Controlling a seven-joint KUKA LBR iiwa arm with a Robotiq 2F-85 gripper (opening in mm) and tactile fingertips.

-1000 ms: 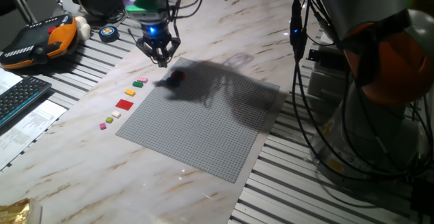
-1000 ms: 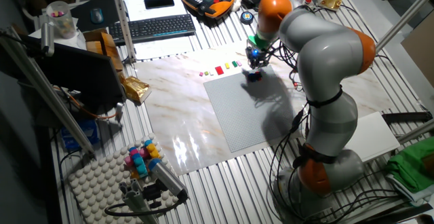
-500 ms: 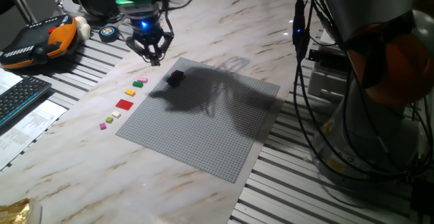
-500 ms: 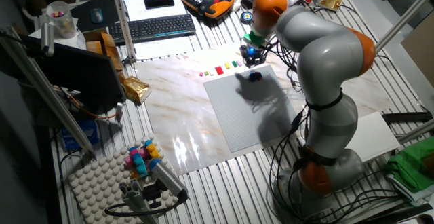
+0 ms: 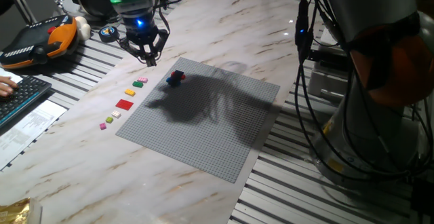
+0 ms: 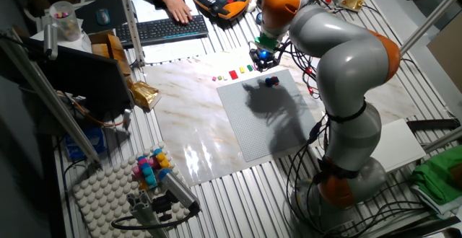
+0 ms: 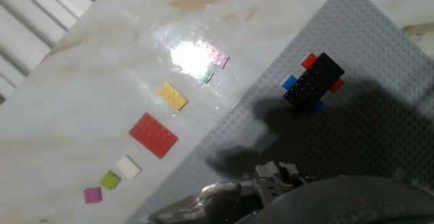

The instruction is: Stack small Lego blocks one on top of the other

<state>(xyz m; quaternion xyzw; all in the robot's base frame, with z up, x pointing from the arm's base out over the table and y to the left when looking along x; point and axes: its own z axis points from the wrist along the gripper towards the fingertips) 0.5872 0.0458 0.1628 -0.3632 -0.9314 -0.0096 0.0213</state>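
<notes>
Small Lego blocks stacked crookedly, black atop red and blue, near grey studded plate's far corner. Marble tabletop, keyboard beyond. Gripper lifted clear since before, hovering off-plate; fingers seemingly shut, empty.

No text, label or number can be read; the keyboard keys look too blurred.

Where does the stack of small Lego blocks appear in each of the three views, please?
One fixed view: the stack sits upper left of centre, near the grey plate's far corner.
The other fixed view: upper centre-right, below the pincer.
Hand view: upper right.
Shared landmark: the wider red piece beside the plate.
</notes>
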